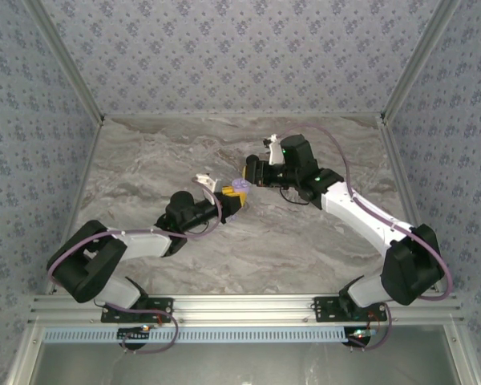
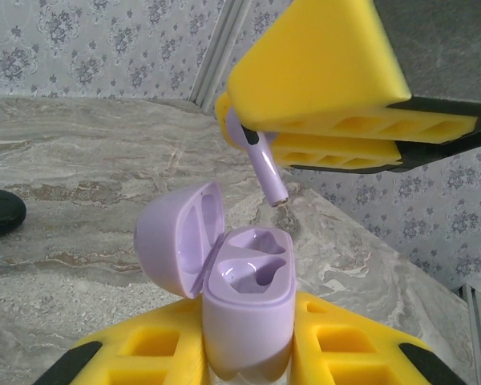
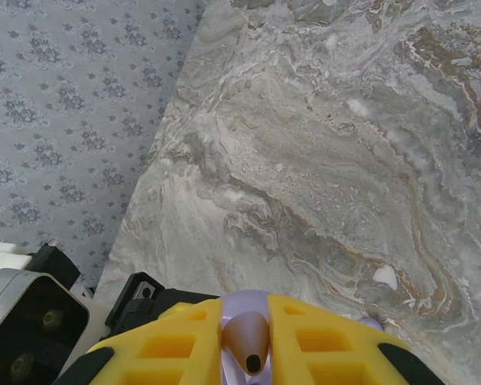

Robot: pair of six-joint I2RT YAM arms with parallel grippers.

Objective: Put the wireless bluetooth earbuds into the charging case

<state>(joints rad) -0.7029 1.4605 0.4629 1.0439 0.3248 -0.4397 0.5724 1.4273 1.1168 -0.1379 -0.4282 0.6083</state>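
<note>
Two end effectors meet over the middle of the marbled worktop (image 1: 305, 241). Item one: left end effector (image 2: 248, 361), its yellow pads clamped on the lower body of the pale purple charging case (image 2: 248, 297). The case is held upright with its lid (image 2: 180, 237) swung open to the left and both inner wells exposed. Item two: right end effector (image 3: 247, 353), pads closed on the head of one pale purple earbud (image 2: 260, 164). The stem points downward, its tip just above the open case and apart from it. Item three: black rounded object (image 2: 0, 212), lying on the worktop behind the case.
</note>
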